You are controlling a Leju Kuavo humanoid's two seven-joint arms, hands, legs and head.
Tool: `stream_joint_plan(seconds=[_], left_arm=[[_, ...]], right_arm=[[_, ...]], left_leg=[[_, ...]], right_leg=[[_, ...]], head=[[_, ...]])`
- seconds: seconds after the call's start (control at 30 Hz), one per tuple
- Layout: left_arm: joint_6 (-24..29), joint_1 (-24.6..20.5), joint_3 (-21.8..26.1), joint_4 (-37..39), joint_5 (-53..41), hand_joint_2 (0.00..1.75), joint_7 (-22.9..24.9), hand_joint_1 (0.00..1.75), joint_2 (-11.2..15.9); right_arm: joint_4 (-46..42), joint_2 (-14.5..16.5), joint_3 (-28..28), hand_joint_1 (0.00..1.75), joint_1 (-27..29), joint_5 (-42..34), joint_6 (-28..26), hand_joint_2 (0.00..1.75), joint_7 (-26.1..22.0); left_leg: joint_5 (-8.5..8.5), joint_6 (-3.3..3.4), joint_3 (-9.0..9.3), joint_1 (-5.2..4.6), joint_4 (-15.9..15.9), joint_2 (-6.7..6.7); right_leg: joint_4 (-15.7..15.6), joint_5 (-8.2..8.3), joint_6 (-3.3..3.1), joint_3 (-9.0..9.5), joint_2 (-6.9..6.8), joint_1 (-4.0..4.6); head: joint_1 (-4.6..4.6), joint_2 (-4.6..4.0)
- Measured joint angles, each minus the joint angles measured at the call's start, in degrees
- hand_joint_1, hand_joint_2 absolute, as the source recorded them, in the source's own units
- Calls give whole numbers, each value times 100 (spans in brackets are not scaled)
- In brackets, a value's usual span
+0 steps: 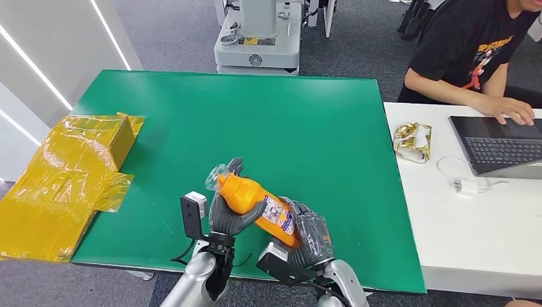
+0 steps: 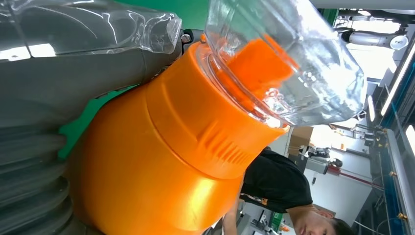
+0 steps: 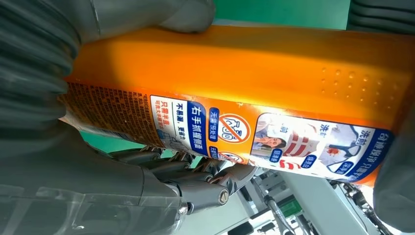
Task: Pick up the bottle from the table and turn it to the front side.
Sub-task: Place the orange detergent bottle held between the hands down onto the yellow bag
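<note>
**Where everything sits**

I see the bottle (image 1: 259,203) lifted off the table (image 1: 268,121) at its near edge, lying slanted with its cap end to the far left and its base to the near right. My left hand (image 1: 231,216) wraps it near the cap end; my right hand (image 1: 311,238) holds the base end, just right of the left. A taped box (image 1: 70,173) overhangs the table's left edge. To the right stands a second table (image 1: 473,224), touching the first. On it lie a crumpled wrapper (image 1: 413,141) at its far left, a laptop (image 1: 498,146) to the right and a charger (image 1: 468,187) nearer. A person (image 1: 473,51) sits behind that table, a hand on the laptop. A machine base (image 1: 258,38) stands beyond the far edge.
</note>
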Motion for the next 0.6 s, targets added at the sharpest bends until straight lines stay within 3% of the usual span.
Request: stream_joint_plan(seconds=[0.4,0.43,0.57,0.6], left_arm=[[-4,-3,0,92,-3,175,-8,0,0],[-4,-4,0,98,-4,175,-9,7,0],[-33,-3,0,101,-29,175,-20,173,0],[-58,-2,0,101,-34,175,-31,175,-1]], right_arm=[[-50,-14,-19,175,66,240,76,175,66],[-51,-16,-20,175,68,264,76,175,73],[-67,-17,-34,175,69,372,73,175,90],[-74,-17,-38,175,69,397,70,175,96]], left_leg=[[0,0,0,0,0,2],[0,0,0,0,0,2],[0,0,0,0,0,2],[0,0,0,0,0,2]], right_leg=[[0,0,0,-1,2,0],[0,0,0,-1,3,0],[0,0,0,-1,3,0],[0,0,0,-1,3,0]], head=[[0,0],[0,0],[0,0],[1,0]])
